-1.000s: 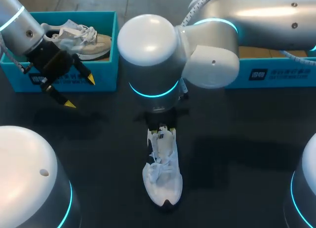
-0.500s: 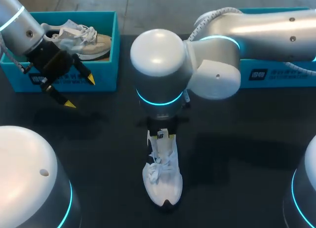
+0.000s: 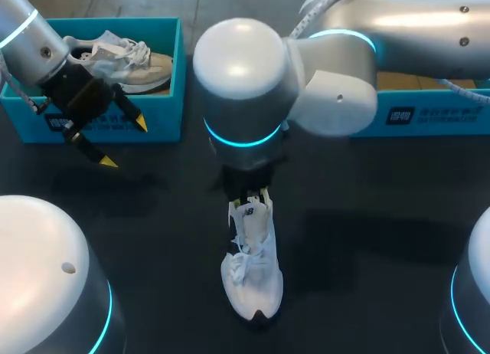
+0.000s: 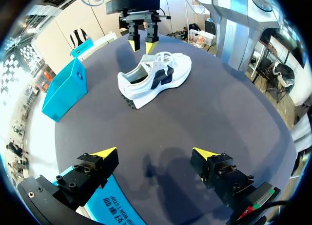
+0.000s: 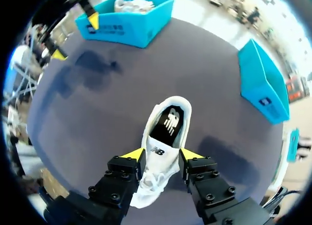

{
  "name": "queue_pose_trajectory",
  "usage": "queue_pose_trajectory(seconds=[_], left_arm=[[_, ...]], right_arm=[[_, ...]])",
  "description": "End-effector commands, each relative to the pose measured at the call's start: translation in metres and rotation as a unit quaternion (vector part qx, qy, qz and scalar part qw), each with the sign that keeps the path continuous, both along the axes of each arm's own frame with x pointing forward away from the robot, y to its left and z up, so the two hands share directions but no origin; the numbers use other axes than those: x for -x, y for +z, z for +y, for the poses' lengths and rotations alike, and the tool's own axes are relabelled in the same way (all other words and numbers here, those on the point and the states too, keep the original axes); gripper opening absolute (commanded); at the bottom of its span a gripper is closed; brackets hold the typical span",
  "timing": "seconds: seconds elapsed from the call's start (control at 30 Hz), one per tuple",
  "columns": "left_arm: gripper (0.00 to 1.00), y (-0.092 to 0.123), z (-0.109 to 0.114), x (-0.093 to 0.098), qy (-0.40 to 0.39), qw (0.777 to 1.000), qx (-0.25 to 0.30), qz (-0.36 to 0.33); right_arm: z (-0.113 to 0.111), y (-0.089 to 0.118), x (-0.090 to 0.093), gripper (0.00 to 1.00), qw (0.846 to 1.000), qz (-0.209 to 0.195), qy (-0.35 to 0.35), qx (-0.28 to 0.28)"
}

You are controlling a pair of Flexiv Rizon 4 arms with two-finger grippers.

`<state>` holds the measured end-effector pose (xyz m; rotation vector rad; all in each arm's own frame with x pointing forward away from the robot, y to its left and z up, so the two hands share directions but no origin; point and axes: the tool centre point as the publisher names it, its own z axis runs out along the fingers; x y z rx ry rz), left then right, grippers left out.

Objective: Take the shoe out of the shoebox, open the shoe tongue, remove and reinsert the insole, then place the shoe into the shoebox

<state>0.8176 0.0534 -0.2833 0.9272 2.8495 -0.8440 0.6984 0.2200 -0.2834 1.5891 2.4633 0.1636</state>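
A white shoe (image 3: pixel 251 266) lies on the dark table (image 3: pixel 153 239), toe toward the front edge. Its mouth is open and shows the dark insole (image 5: pixel 170 121). My right gripper (image 5: pixel 162 154) hangs over the heel end. It is open, and the raised tongue (image 5: pixel 157 150) stands between its yellow tips. From the left wrist view, the same right gripper (image 4: pixel 141 44) sits just above the shoe (image 4: pixel 156 76). My left gripper (image 3: pixel 124 142) is open and holds nothing, in front of the left shoebox (image 3: pixel 164 101).
The left blue shoebox holds a second, beige shoe (image 3: pixel 134 63). Another blue box (image 3: pixel 429 113) stands at the back right, partly behind my right arm. Two rounded white arm bases fill the front corners of the table.
The right gripper's fingers have spread a little around the tongue, and the arm above it shifted slightly. The shoe and the left arm stayed put.
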Motion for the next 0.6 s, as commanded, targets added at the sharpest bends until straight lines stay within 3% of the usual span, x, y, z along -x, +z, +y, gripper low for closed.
queue_pose_trajectory(seconds=[0.03,0.17,0.3,0.43,0.6], left_arm=[[1.00,0.000,0.000,0.001,0.000,1.000,-0.001,0.000],[1.00,0.000,0.000,0.001,0.000,1.000,-0.001,0.000],[1.00,0.000,0.000,0.001,0.000,1.000,-0.001,0.000],[1.00,0.000,0.000,0.001,0.000,1.000,-0.001,0.000],[1.00,0.000,0.000,0.001,0.000,1.000,-0.001,0.000]], right_arm=[[-0.011,0.004,-0.008,0.49,0.992,0.023,0.127,0.007],[-0.020,0.005,-0.012,0.98,0.980,0.026,0.197,0.002],[-0.027,0.008,-0.013,1.00,0.965,0.013,0.263,-0.005],[-0.030,0.012,-0.009,1.00,0.929,0.005,0.369,-0.020],[-0.030,0.012,-0.009,1.00,0.929,0.005,0.369,-0.020]])
